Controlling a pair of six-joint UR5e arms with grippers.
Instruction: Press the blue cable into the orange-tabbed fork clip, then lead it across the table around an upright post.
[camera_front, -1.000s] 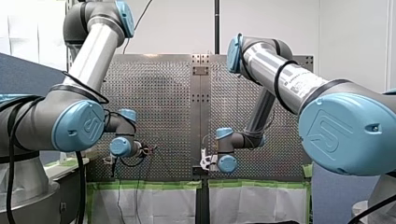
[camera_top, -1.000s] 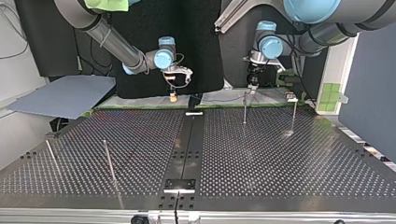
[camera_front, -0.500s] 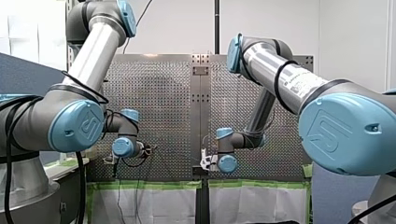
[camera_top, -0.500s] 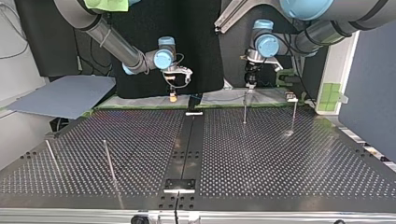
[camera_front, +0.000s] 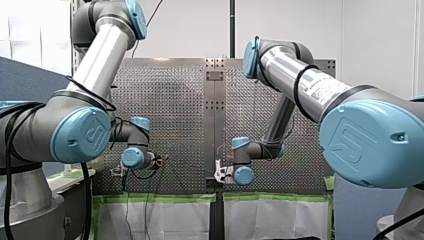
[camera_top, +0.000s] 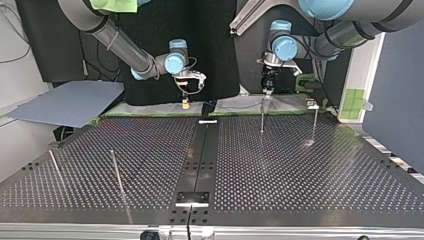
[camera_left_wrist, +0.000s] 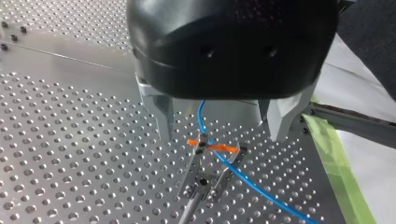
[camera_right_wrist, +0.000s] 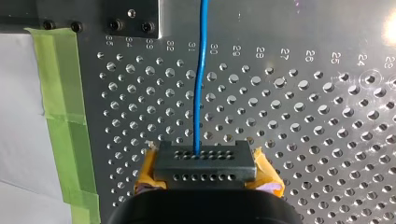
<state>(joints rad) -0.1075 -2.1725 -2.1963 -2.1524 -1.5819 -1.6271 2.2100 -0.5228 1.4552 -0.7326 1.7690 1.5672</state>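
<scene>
Fork clip (camera_left_wrist: 210, 168) is seen on the perforated table (camera_left_wrist: 70, 140), sitting right under the left gripper (camera_left_wrist: 222, 137) in the left wrist view. The blue cable (camera_left_wrist: 252, 186) drops out from under that gripper's black body and passes between the clip's two prongs, right at the orange tabs (camera_left_wrist: 219, 147). From there it trails off across the table, away from the clip. Whether it's pushed fully home can't be told from this angle, tbh.

The left gripper's metal fingers (camera_left_wrist: 166, 119) are spread wide, one on each side of the clip, and nothing is touched by them.

Well away from the clip, the right gripper (camera_right_wrist: 198, 161) is clamped down on the cable, with yellow pads (camera_right_wrist: 267, 173) showing at both sides. The cable is stretched straight out ahead of it over the holes.

In the top view an upright post (camera_top: 262, 116) can be made out close to the clip's end of the table. The clip itself is too small to pick out there.
</scene>
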